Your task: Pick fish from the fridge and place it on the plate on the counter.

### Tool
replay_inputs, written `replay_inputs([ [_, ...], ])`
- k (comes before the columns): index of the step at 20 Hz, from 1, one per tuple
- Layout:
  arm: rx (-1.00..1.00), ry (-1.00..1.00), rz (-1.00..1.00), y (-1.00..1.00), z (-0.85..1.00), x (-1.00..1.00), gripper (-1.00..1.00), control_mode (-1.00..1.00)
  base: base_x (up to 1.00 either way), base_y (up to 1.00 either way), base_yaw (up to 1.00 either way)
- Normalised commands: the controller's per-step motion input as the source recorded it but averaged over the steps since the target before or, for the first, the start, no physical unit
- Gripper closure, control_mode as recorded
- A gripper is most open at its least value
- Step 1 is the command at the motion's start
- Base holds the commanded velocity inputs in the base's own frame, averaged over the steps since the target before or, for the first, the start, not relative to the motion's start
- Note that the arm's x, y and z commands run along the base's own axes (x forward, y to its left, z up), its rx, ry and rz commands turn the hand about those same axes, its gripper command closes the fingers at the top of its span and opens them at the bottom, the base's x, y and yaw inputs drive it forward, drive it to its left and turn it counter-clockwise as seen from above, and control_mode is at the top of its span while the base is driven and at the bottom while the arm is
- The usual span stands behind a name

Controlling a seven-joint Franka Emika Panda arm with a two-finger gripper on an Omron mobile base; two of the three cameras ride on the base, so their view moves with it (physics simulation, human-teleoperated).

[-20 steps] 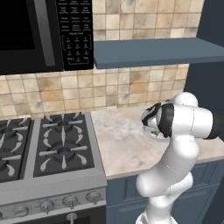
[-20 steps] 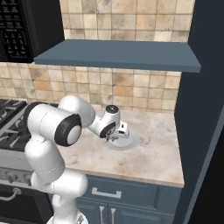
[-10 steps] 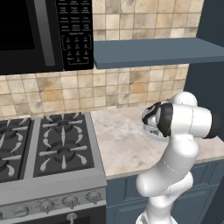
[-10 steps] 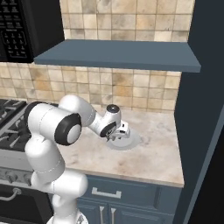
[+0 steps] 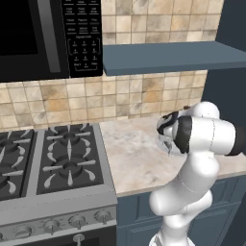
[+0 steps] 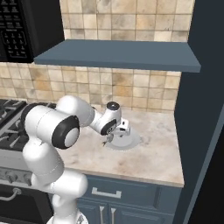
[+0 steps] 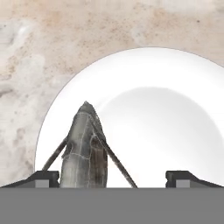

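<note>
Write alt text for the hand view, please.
A grey-brown scaly fish lies on the left part of a round white plate, between the gripper's open dark finger tips. Beige marbled stone counter surrounds the plate.

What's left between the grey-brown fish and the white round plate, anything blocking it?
Nothing visible. In the hand view the grey-brown fish already lies over the left side of the pale round plate, with no other object on the plate or the beige marbled counter around it. The gripper fingers stand wide apart on either side of the fish.
</note>
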Motion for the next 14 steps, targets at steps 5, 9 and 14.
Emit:
replay_inputs([
  [5, 0.0, 0.0, 0.0, 0.16, 0.55, -0.02, -1.0, -1.0, 0.0, 0.0, 0.0],
  [9, 0.0, -0.03, 0.0, 0.37, 0.61, -0.32, -1.0, -1.0, 0.0, 0.0, 0.0],
  [14, 0.0, -0.05, 0.0, 0.28, 0.57, -0.7, -1.0, -1.0, 0.0, 0.0, 0.0],
])
